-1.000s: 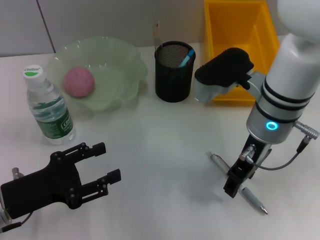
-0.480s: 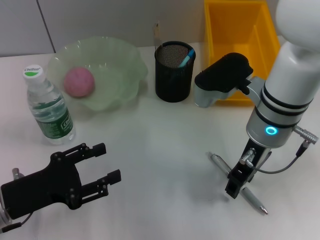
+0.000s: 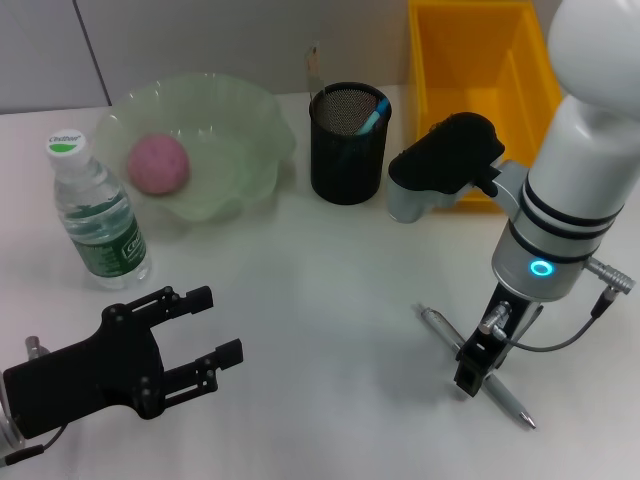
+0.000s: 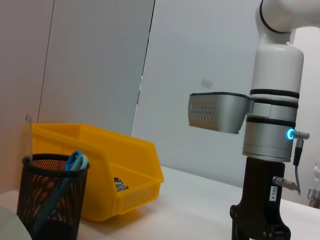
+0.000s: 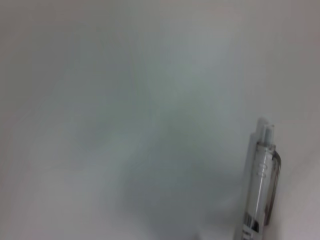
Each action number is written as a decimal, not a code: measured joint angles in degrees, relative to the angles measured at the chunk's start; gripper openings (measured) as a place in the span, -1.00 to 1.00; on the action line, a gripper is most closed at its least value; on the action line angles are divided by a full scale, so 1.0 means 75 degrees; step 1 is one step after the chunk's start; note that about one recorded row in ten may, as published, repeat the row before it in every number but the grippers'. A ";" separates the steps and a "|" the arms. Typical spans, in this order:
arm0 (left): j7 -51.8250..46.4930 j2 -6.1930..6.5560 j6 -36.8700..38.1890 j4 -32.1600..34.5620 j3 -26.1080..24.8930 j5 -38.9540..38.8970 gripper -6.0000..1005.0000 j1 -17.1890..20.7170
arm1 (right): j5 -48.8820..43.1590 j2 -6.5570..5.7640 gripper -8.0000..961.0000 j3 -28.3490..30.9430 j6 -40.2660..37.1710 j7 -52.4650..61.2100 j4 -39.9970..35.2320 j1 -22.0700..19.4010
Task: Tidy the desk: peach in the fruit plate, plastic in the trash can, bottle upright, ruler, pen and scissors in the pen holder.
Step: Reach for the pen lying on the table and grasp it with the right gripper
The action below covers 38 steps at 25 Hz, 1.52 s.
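A clear pen (image 3: 500,395) lies on the white table at the front right; the right wrist view shows its end (image 5: 261,192) close up. My right gripper (image 3: 472,368) points straight down and stands on the pen's middle. It also shows in the left wrist view (image 4: 260,222). My left gripper (image 3: 220,325) hovers open and holds nothing at the front left. The pink peach (image 3: 157,163) sits in the green fruit plate (image 3: 245,115). The bottle (image 3: 95,215) stands upright. The black mesh pen holder (image 3: 348,150) contains blue-handled scissors (image 3: 372,117) and a clear ruler (image 3: 312,68). The plastic is not discernible.
The yellow bin (image 3: 480,55) stands at the back right, behind my right arm's elbow; a small dark scrap (image 4: 119,184) lies inside it. Bare table stretches between the two grippers.
My right arm has sunk a little lower over the pen. The pen and the left arm have not moved.
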 joint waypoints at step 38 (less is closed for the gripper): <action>-0.0006 -0.0026 -0.0070 0.0000 -0.0012 0.0000 0.51 0.0000 | -0.0056 -0.0010 -0.41 -0.0199 0.0074 -0.0052 -0.0008 -0.0012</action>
